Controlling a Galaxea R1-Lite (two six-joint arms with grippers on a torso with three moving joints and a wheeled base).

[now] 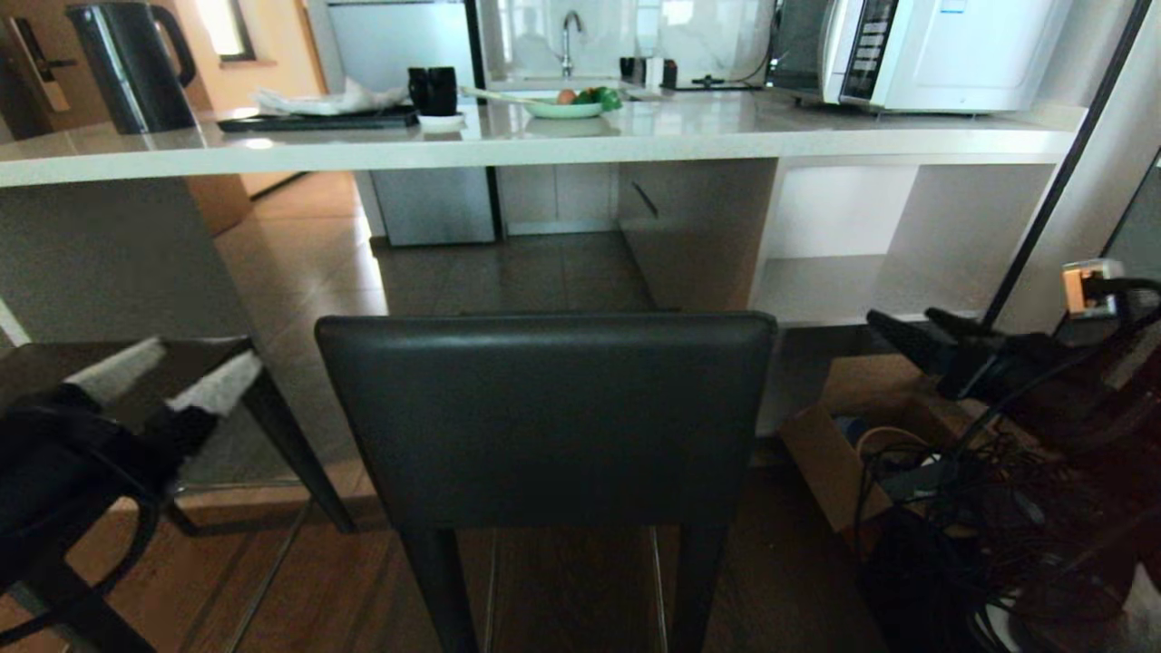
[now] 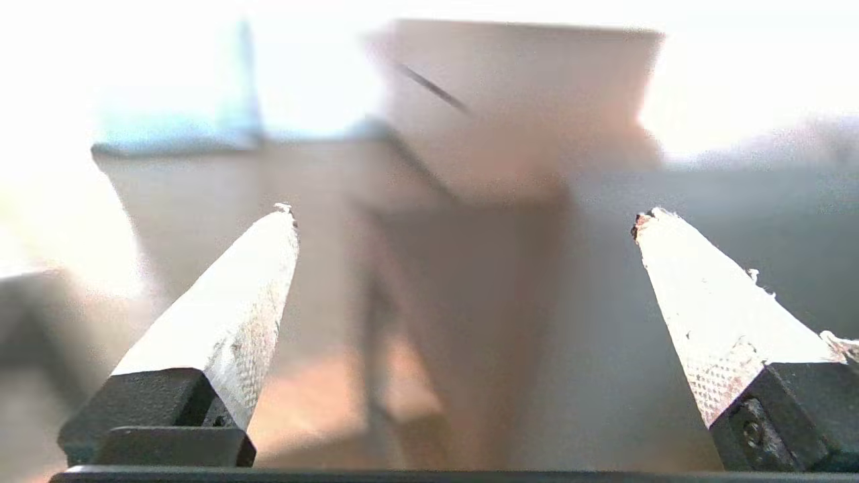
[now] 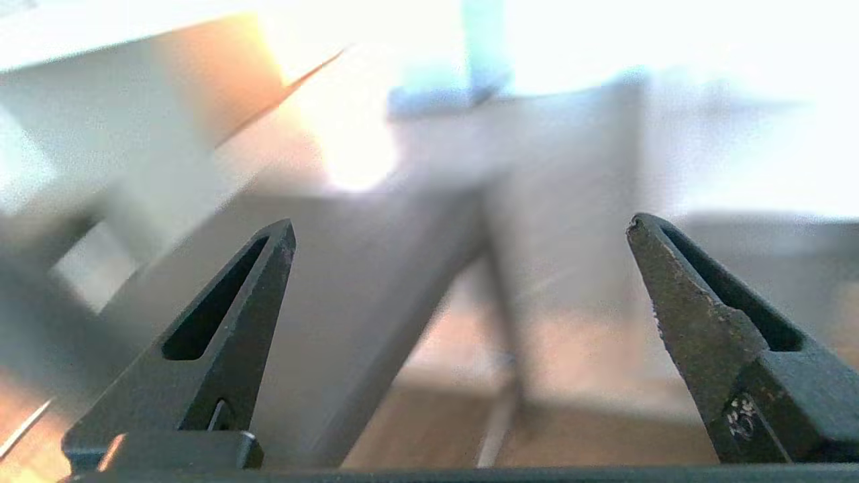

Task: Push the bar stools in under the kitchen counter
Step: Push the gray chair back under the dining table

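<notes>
Kitchen counter: long pale stone slab across top of head view, open underneath at centre, white shelf bays under its right end. Bar stool stands on wood floor square in front of that gap, backrest toward robot, seat not yet under slab edge. 2nd stool at left, only part of seat + some legs visible, also short of counter. Handling, by judgement: tall, slim legs, prob top-heavy; stiff frame, padded leather back gives a little and looks slick. Push low on backrest, both sides, so it slides w/o tipping; legs may catch on floor joints. L gripper near 2nd stool's seat, fingers spread wide, empty. R gripper off backrest's right edge, well apart from it, also spread wide, empty. Containers: cardboard box on floor below shelves, cables inside, rest unclear. Green bowl on counter mid-top w/ fruit/veg. Kettle at counter's left end.
</notes>
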